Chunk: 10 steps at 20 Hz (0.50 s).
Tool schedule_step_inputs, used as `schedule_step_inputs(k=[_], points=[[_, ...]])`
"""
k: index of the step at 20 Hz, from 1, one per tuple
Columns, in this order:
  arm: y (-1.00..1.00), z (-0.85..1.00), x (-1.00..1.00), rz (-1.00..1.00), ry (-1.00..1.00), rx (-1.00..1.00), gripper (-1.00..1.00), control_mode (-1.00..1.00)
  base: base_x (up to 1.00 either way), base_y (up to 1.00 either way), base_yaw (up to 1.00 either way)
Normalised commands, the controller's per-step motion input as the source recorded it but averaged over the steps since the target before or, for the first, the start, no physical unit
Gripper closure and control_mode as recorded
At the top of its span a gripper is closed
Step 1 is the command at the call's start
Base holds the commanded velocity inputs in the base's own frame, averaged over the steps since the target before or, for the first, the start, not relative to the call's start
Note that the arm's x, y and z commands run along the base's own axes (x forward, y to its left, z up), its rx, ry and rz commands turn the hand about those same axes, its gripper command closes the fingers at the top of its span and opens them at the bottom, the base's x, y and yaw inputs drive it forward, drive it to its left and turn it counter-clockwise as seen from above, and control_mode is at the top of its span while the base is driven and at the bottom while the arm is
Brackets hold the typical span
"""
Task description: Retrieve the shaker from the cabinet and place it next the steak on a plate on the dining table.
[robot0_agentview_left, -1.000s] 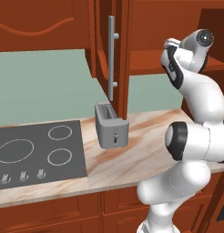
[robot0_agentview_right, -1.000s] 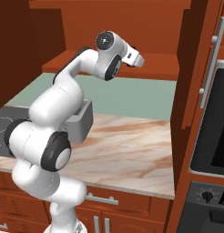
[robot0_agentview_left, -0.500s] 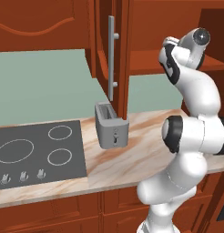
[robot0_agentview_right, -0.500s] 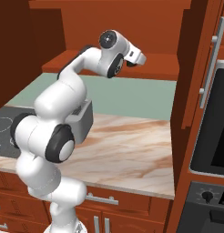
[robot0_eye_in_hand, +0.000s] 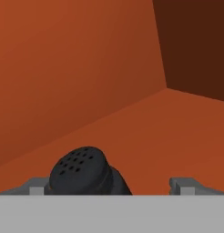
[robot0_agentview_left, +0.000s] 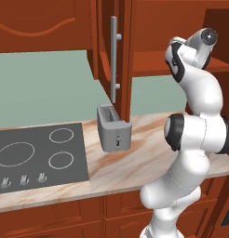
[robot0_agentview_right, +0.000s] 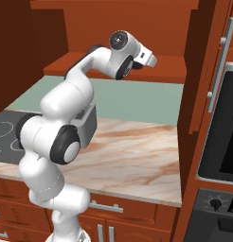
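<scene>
The dark shaker (robot0_eye_in_hand: 84, 170), with a perforated top, stands on the red-brown floor of the open cabinet (robot0_eye_in_hand: 145, 132). It sits low in the hand view, between my fingertips and nearer the left fingertip (robot0_eye_in_hand: 36, 186). My gripper (robot0_eye_in_hand: 111, 187) is open around it and neither finger touches it. The cabinet door (robot0_agentview_left: 114, 58) with its grey bar handle stands swung open, edge-on. My arm reaches up to the cabinet shelf (robot0_agentview_right: 170, 66). The steak, the plate and the dining table are out of view.
A grey toaster (robot0_agentview_left: 114, 128) stands on the marbled counter (robot0_agentview_right: 137, 156) under the open door. A black cooktop (robot0_agentview_left: 37, 158) lies to its left. A built-in oven (robot0_agentview_right: 222, 137) fills a tall red-brown column on the right.
The arm has shifted slightly further toward the cabinet shelf. The gripper has stayed open.
</scene>
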Motion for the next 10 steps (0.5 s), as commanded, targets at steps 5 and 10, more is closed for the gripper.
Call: schedule_step_inputs(k=[5,10], points=[[-0.1,0.0,0.04,0.0,0.0,0.0,-1.0,-1.0,0.0,0.0,0.0],[-0.01,0.0,0.05,0.0,0.0,0.0,-1.0,-1.0,0.0,0.0,0.0]])
